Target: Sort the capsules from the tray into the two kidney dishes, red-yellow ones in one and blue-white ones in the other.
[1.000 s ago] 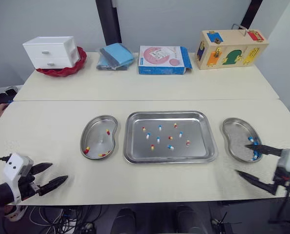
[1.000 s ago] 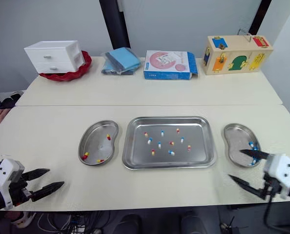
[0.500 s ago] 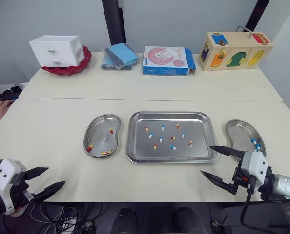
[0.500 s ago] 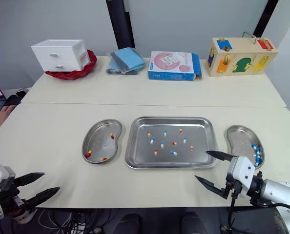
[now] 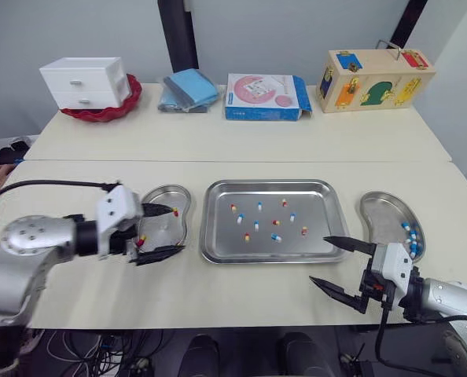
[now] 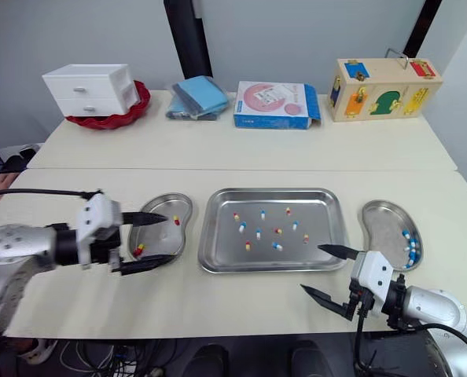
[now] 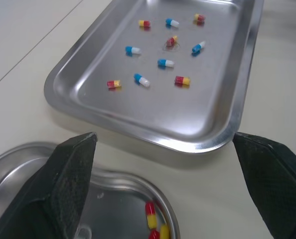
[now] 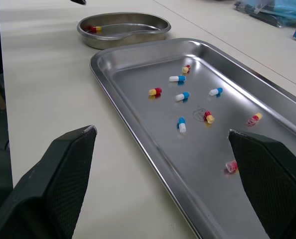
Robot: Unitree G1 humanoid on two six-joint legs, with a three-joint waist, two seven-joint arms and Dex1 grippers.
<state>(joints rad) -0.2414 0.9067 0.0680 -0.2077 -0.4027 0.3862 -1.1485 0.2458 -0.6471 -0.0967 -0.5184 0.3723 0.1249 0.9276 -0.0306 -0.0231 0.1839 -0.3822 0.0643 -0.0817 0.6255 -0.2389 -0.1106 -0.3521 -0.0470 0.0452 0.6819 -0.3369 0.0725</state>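
picking stage — left gripper (image 5: 177,230) and right gripper (image 5: 318,260) both wide, empty, flanking the rectangular steel tray (image 5: 320,212); small two-colour capsules (image 5: 275,237) lie scattered inside. next move: reach in, pinch one precisely.

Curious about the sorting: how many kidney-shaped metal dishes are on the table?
2. One kidney-shaped steel dish lies left of the rectangular steel tray; the other dish lies right of it.
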